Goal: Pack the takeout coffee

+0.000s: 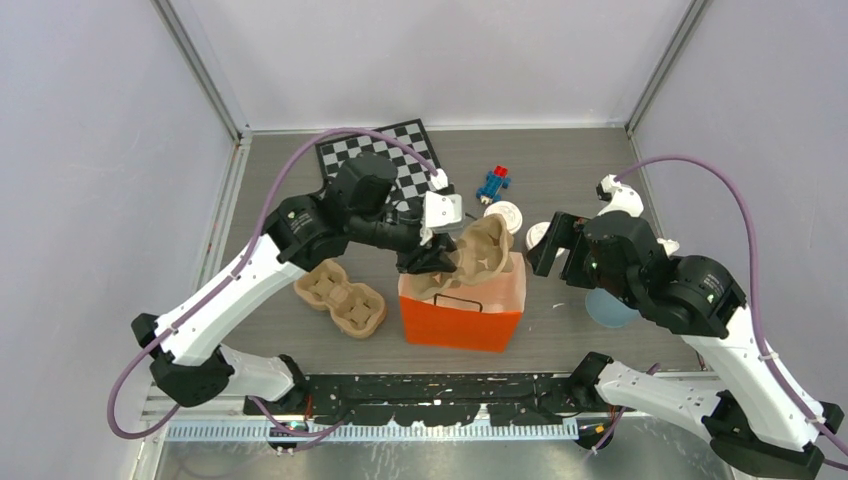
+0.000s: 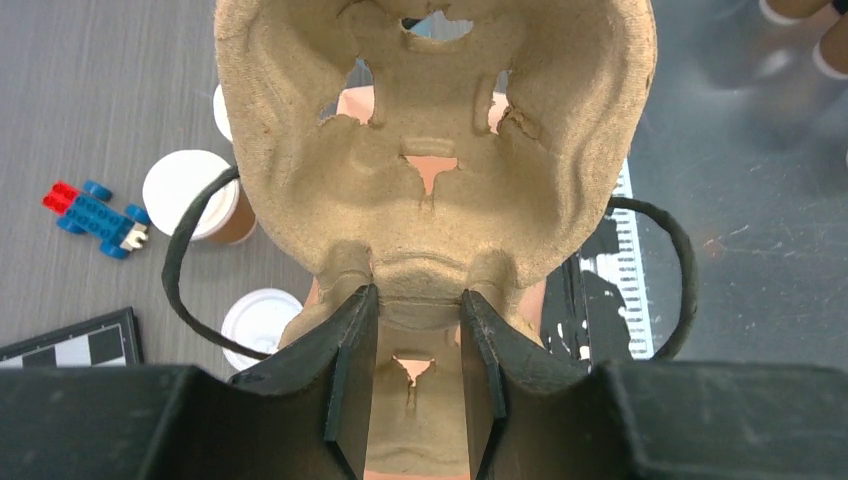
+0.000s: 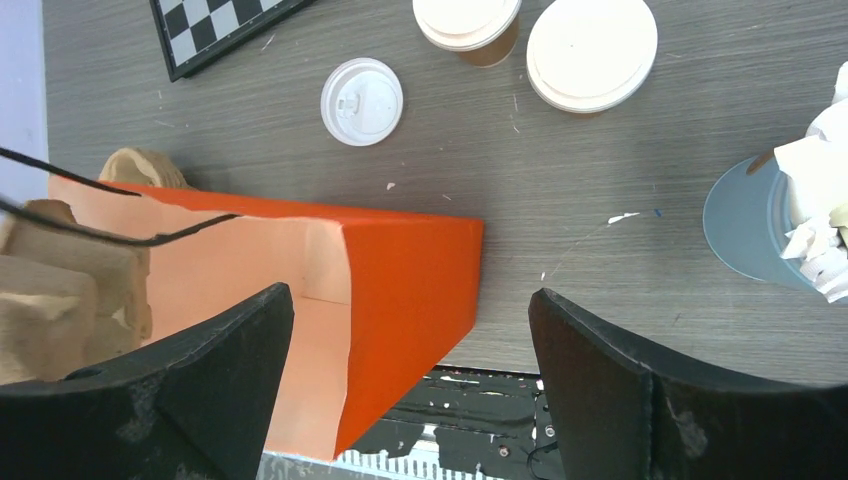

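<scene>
The left pincer (image 2: pixel 418 300) held the cup tray (image 2: pixel 430 150) over the orange bag (image 1: pixel 460 322). The right pincer (image 3: pixel 408 295) stood wide open.

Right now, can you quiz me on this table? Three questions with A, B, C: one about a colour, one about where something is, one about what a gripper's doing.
1. What colour is the paper bag? A green; B orange; C blue.
2. Where is the loose pulp tray? A on the table, left of the bag in the top view; B inside the bag; C on the floor.
3. How is the right gripper? A shut tight; B gripping the bag; C wide open, holding nothing.

Answers: 1 B, its front wall is bright orange. 2 A, it lies flat beside the bag. 3 C, its jaws stand far apart with nothing between them.
</scene>
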{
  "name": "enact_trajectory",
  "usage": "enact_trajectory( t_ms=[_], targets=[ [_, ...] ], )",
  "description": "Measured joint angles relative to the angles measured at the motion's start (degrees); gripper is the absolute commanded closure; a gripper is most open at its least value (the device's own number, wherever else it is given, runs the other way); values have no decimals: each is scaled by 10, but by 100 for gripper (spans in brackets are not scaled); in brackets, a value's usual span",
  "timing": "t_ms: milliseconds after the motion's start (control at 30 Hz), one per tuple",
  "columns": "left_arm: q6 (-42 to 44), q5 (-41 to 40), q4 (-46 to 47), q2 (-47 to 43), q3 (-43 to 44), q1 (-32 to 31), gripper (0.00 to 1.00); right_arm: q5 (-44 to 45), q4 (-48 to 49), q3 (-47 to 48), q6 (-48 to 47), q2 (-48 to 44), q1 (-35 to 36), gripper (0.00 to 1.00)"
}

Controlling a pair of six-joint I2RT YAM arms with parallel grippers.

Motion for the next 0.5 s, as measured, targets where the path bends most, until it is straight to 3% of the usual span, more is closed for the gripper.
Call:
enact_trajectory(
  t_ms=[500],
  targets=[
    [54,-141,-144,54,104,-61,79,6,-2,33,-6,34,0,9]
  ],
)
